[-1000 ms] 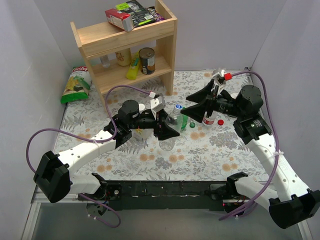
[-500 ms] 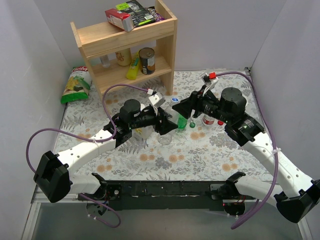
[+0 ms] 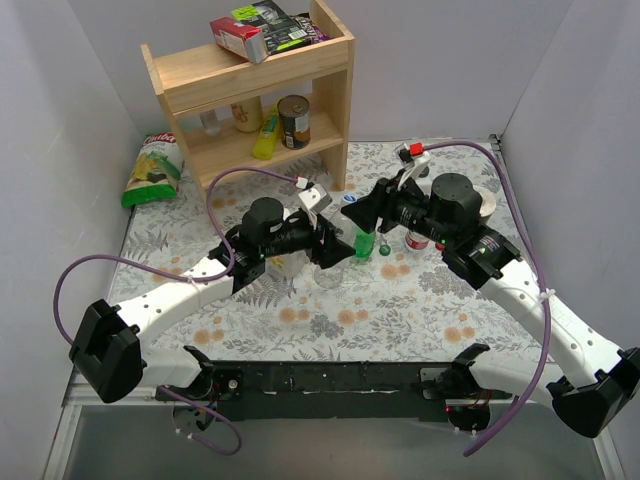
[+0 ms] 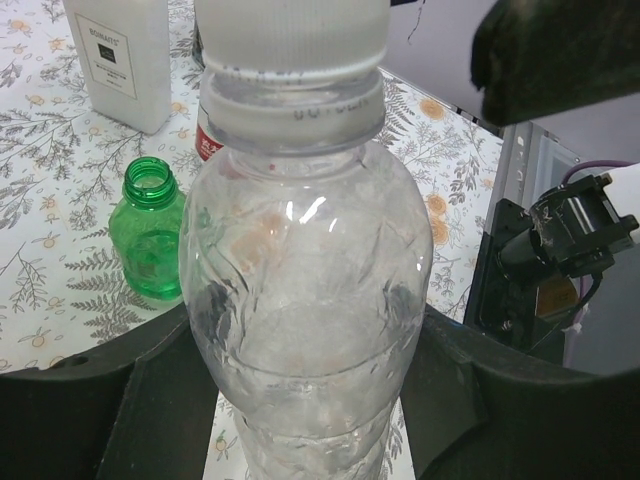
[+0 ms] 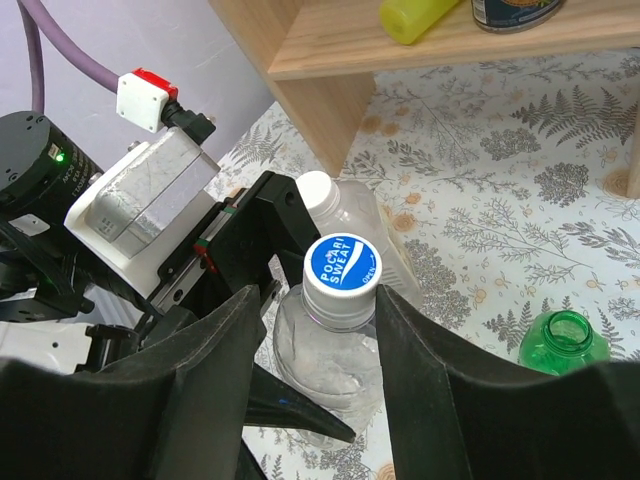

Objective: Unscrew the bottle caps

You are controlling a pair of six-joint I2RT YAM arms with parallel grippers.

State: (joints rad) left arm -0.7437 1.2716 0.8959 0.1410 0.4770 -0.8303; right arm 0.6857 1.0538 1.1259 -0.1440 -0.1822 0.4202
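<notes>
Right wrist view: the right gripper point(image 5: 322, 305) straddles the blue cap point(image 5: 342, 268), one finger on each side; whether the jaws pinch it, I cannot tell. That cap sits on the large clear bottle point(image 4: 300, 260), whose body is clamped between the fingers of the left gripper point(image 4: 300, 400). An uncapped green bottle point(image 4: 148, 240) stands just beside them.

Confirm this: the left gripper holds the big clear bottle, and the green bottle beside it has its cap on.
Not quite: the green bottle is uncapped, its neck open, as the left wrist view shows. The left gripper does hold the clear bottle.
</notes>
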